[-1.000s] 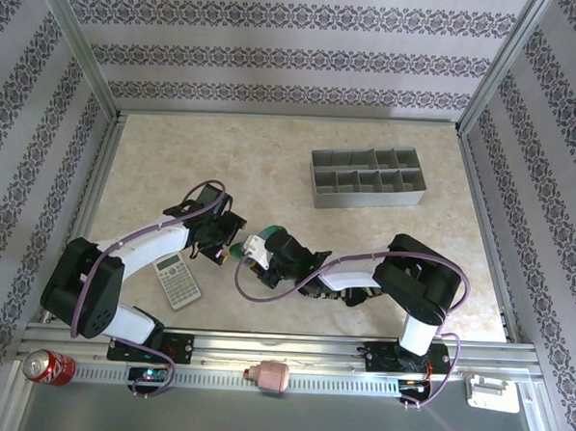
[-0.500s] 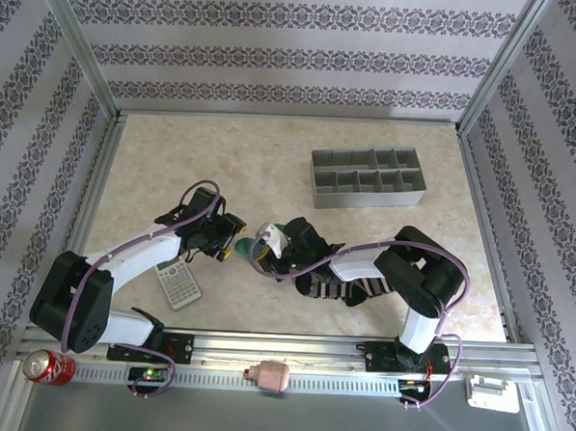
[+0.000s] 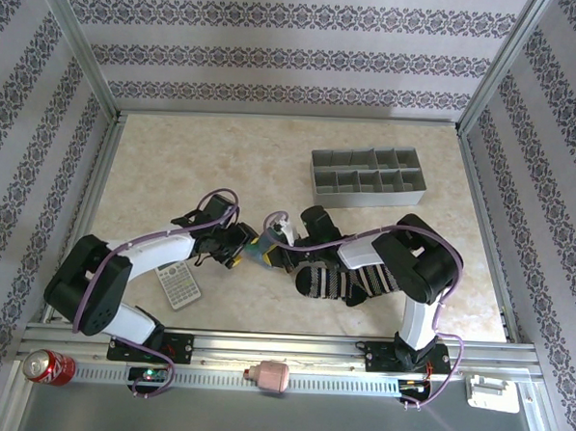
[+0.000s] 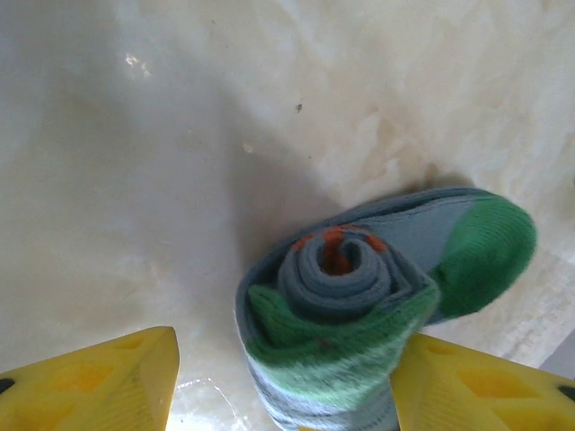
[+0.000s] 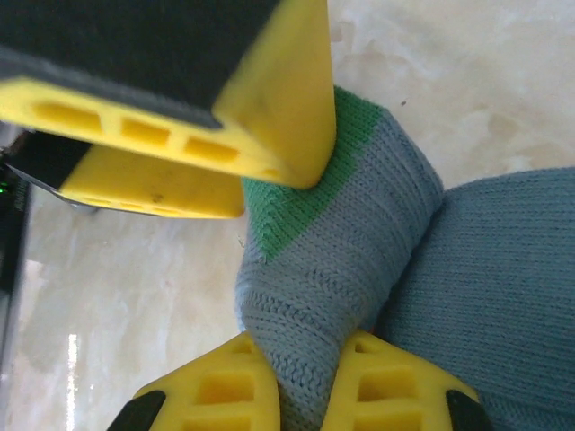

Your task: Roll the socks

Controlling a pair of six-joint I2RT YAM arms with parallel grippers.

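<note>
Top external view: both arms reach inward and meet near the middle of the bench (image 3: 204,163). The left pincer (image 3: 238,251) and right pincer (image 3: 278,252) sit on either side of the blue-grey sock (image 3: 261,254). The striped sock (image 3: 347,281) lies flat just to the near right, partly under the right forearm.

Left wrist view: the blue-grey sock (image 4: 359,305) is wound into a tight roll seen end-on, its green toe wrapped over the outside. The left pincer (image 4: 287,346) stands wide apart. The roll touches 1 yellow finger (image 4: 485,391), and bare bench shows between it and the other.

Right wrist view: the right pincer (image 5: 301,368) is clamped on a fold of the blue-grey sock (image 5: 359,206), with 1 finger (image 5: 269,99) of the left pincer just above the green patch.

A calculator (image 3: 178,283) lies partly under the left forearm. A compartment tray (image 3: 367,178) stands well apart on the far right. Open marble spreads to the far left of the pincers. At the near edge, a frame rail (image 3: 339,349) runs across the bench and a can (image 3: 44,366) lies at its left end.
</note>
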